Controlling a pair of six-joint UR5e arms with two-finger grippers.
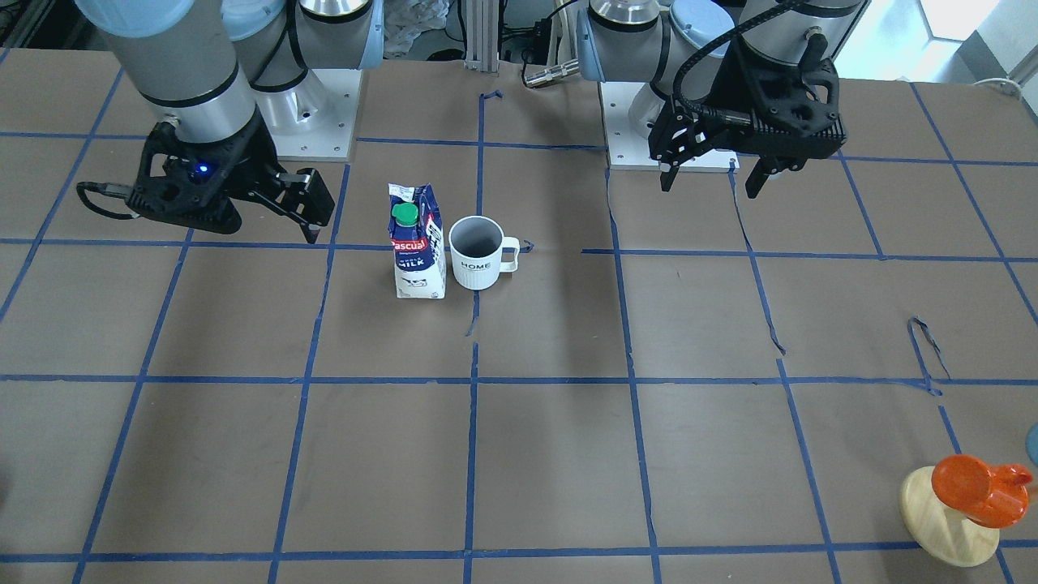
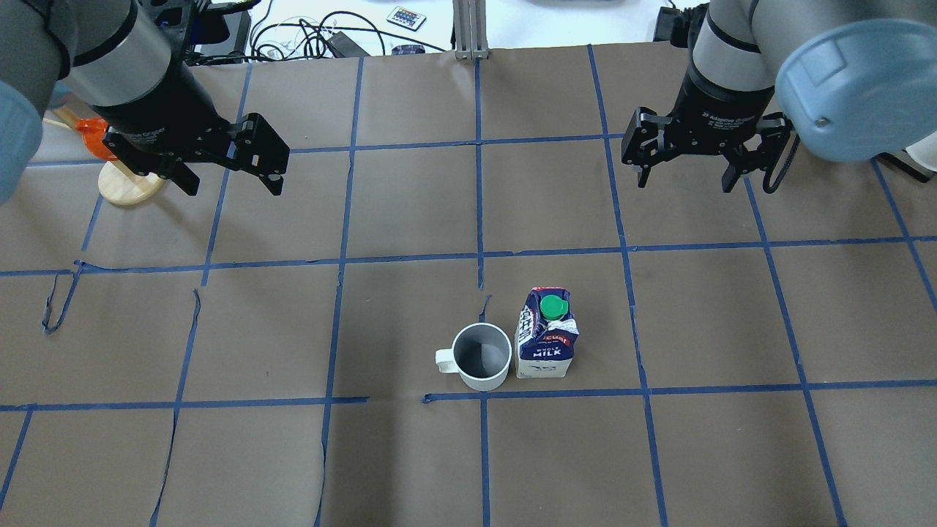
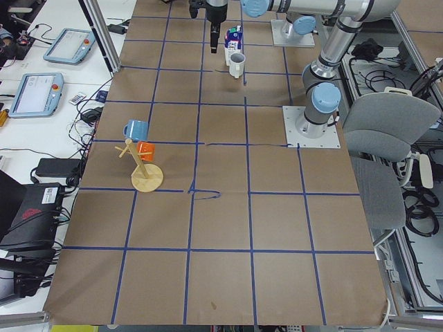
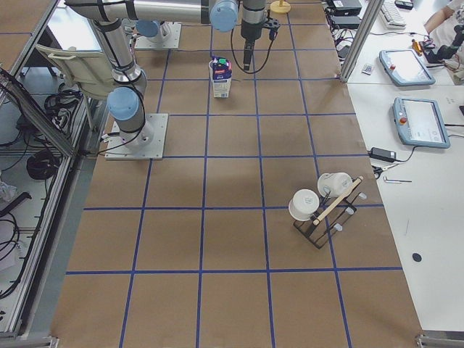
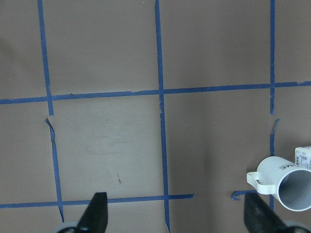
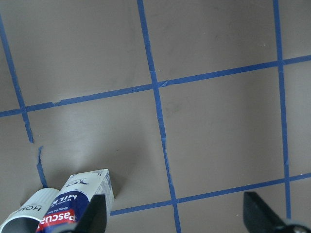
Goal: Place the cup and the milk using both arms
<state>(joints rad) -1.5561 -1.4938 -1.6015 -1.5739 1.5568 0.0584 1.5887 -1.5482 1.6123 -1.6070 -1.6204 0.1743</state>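
Observation:
The white cup (image 1: 474, 253) marked "HOME" stands upright on the table, its handle toward my left side. The blue and white milk (image 1: 418, 243) with a green cap stands right beside it. Both also show in the overhead view, cup (image 2: 481, 356) and milk (image 2: 545, 337), near the table's middle. My left gripper (image 2: 234, 187) is open and empty, hovering far back left of the cup. My right gripper (image 2: 685, 183) is open and empty, hovering far back right of the milk. The left wrist view shows the cup (image 5: 286, 182) at its lower right. The right wrist view shows the milk (image 6: 80, 199) at its lower left.
A wooden mug tree (image 2: 124, 179) with an orange mug stands ahead of my left gripper; it also shows in the front-facing view (image 1: 961, 503). A rack with white cups (image 4: 322, 206) stands far off on my right side. The arm bases (image 1: 316, 105) are at the table's back.

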